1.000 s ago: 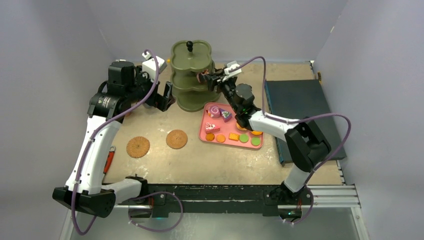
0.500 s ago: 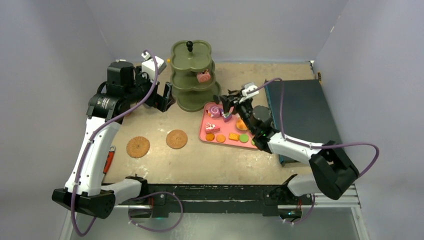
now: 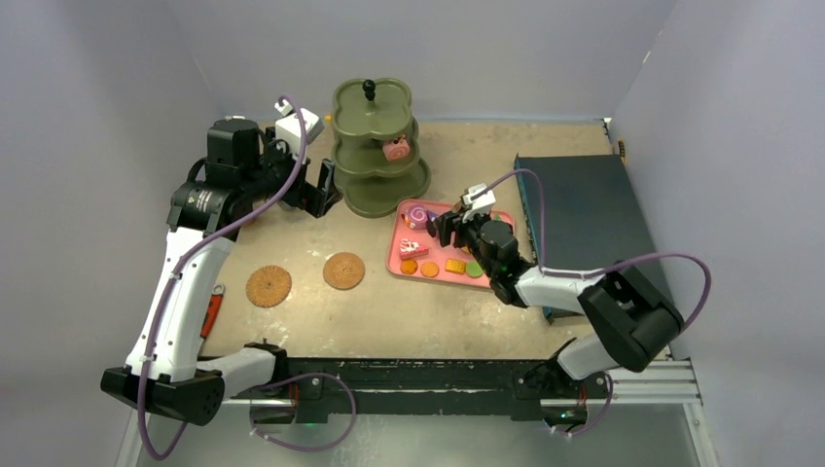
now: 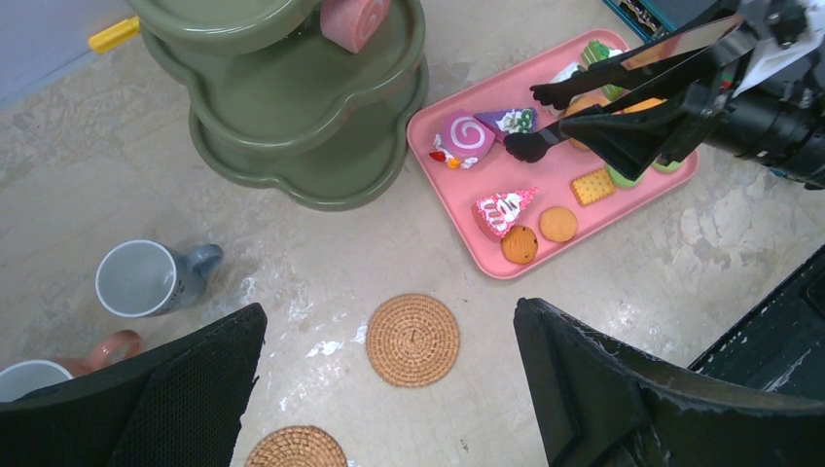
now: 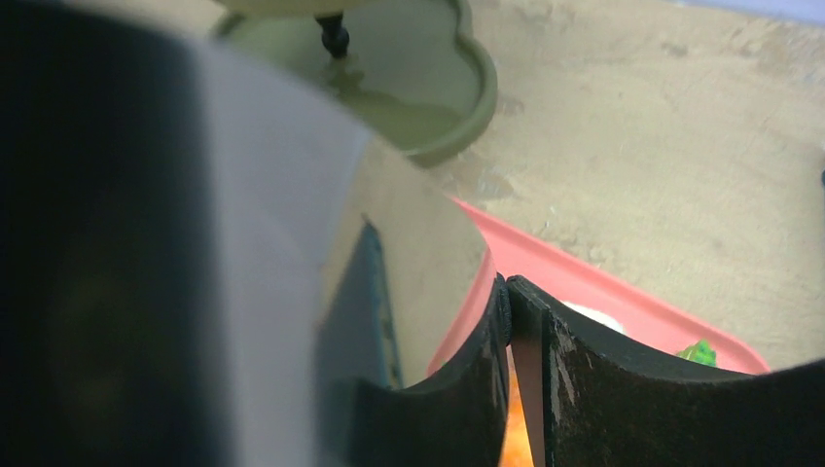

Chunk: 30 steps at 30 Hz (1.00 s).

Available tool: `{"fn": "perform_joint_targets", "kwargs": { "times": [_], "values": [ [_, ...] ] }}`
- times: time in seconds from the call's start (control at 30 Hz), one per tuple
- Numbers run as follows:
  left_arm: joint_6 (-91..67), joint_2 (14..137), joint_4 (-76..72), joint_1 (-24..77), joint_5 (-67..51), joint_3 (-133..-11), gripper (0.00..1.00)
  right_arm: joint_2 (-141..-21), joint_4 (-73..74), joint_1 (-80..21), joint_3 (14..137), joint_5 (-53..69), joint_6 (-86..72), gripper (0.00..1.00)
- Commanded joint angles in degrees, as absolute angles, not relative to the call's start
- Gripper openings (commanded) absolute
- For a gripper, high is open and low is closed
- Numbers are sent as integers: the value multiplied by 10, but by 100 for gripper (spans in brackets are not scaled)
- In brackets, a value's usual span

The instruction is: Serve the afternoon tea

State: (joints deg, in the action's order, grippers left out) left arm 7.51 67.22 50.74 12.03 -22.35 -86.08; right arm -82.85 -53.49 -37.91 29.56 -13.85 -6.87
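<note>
stand [image 3: 375, 146] behind the tray [image 4: 550, 180], coasters [image 3: 343, 270] left of the tray, cups [image 4: 141, 279] left of the stand

Glossy olive plastic stand [image 4: 292, 165], woven rattan coasters [image 4: 413, 341], smooth pink plastic tray [image 4: 550, 180], mottled matt tabletop [image 4: 292, 282]

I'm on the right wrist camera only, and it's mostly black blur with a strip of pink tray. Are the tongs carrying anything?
Observer: No. On the left wrist view the black tongs in the right gripper have their tips apart and empty, over the pink tray.
Operator: What's nearest the tips?
Observer: The purple-and-green pastry, lying beside the pink swirl roll.
Operator: Anything on the stand yet?
Observer: One pink roll sits on the middle tier of the olive stand.
</note>
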Motion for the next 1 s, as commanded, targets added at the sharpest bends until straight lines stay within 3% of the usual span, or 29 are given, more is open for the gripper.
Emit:
{"fn": "perform_joint_targets", "kwargs": {
  "times": [0.0,0.33,0.67,0.97],
  "values": [
    [71,669,503,118,-234,-881,99,-858,-579,-381,319,-131,-74,69],
    [74,682,495,118,-243,-881,99,-893,-593,-381,319,-148,-63,64],
    [76,686,491,118,-246,-879,99,-889,-595,-381,348,-177,-22,40],
    [72,689,485,118,-257,-878,100,-846,-544,-377,378,-165,-20,38]
  ]
}}
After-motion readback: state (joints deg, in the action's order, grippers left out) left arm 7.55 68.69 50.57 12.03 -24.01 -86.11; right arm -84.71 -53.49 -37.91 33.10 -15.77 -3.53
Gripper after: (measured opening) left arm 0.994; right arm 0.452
